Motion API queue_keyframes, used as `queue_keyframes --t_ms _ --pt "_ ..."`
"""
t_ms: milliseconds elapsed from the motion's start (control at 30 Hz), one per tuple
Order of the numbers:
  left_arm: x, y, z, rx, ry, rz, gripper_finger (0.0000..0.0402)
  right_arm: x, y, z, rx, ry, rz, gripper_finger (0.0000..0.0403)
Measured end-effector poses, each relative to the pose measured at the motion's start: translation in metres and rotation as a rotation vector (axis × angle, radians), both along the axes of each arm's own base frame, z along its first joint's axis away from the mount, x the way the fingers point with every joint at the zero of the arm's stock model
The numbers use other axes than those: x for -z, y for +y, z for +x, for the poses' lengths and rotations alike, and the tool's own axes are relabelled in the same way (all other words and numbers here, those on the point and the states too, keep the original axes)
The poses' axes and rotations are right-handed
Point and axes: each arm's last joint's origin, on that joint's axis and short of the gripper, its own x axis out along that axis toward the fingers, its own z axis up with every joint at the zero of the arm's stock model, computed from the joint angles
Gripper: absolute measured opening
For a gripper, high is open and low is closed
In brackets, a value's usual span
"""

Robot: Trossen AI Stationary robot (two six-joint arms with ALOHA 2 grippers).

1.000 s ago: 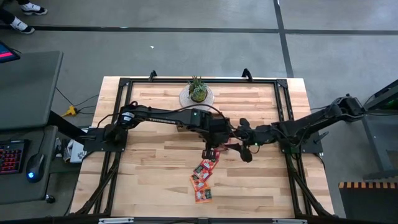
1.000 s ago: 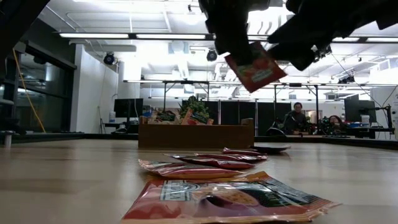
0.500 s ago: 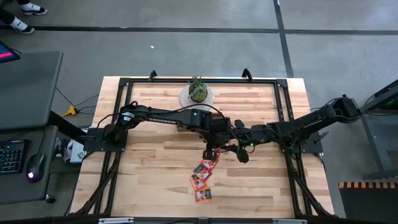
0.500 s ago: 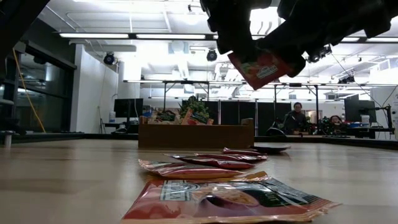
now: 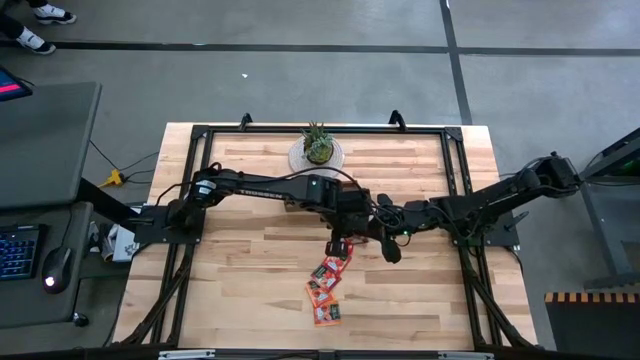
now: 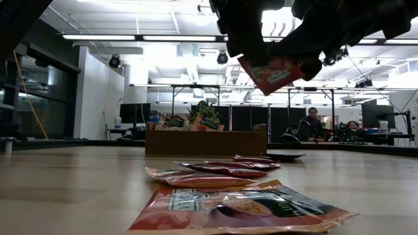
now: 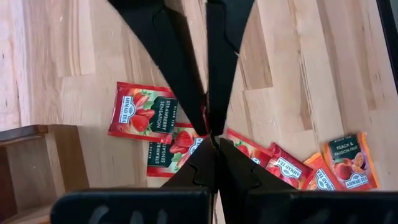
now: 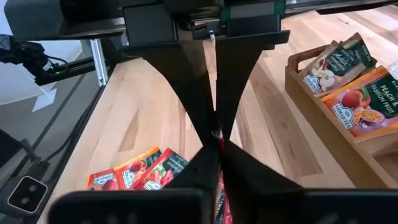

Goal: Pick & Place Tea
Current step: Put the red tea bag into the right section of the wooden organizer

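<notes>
One red tea sachet hangs in the air above the middle of the table, between my two grippers. My left gripper is shut on it from the left side. My right gripper is shut on its other side. In both wrist views the two pairs of dark fingers meet tip to tip, with the sachet edge-on between them. Several more sachets lie flat on the wood below and nearer the front edge. Other sachets stand in the brown wooden tray. My left gripper pinches the hanging sachet's upper left corner between its two fingers, coming from above and pointing down. The sachet is lifted clear of the table and tilted. My right gripper pinches the same sachet's right edge between its two fingers, slanting in from the table's right side. Its own fingers hide the exact place of contact in the right wrist view.
The tray stands behind the loose sachets, beneath the arms in the high view. A small potted plant on a round base sits at the far middle. A black frame runs around the tabletop. People sit in the room beyond.
My right gripper has come in toward the table's left, up to the sachet that my left gripper holds, and has taken hold of its free side. The sachet has tipped a little toward level. My left gripper has stayed put.
</notes>
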Motion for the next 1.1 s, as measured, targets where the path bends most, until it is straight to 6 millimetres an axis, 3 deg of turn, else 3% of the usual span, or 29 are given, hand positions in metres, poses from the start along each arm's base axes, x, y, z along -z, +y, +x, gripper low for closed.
queue_keyframes --t_ms 367,500,700,867,933,1033,1100 --pt "0.0 0.0 0.0 -0.014 0.007 0.0 0.0023 -0.001 0.001 0.0 0.027 -0.002 0.025 0.0001" --pt "0.001 0.0 -0.001 0.002 0.016 0.01 0.0066 -0.003 0.001 -0.001 0.035 -0.014 0.024 0.0001" --pt "-0.001 0.003 -0.01 -0.057 0.075 0.057 0.0162 -0.005 -0.001 -0.005 0.057 -0.005 0.006 0.0001" --pt "-0.022 0.017 -0.028 -0.158 0.1 0.099 0.021 -0.005 -0.002 -0.006 0.078 0.007 -0.004 0.0" --pt "-0.035 0.024 -0.032 -0.202 0.056 0.101 0.0212 -0.005 -0.002 -0.007 0.089 0.01 -0.005 0.0" --pt "-0.057 0.032 -0.057 -0.242 0.082 0.131 0.0209 -0.007 -0.003 -0.009 0.106 0.007 -0.012 0.0" --pt "-0.075 0.037 -0.06 -0.278 -0.017 0.136 0.0205 -0.007 -0.004 -0.011 0.117 0.019 -0.025 0.0"
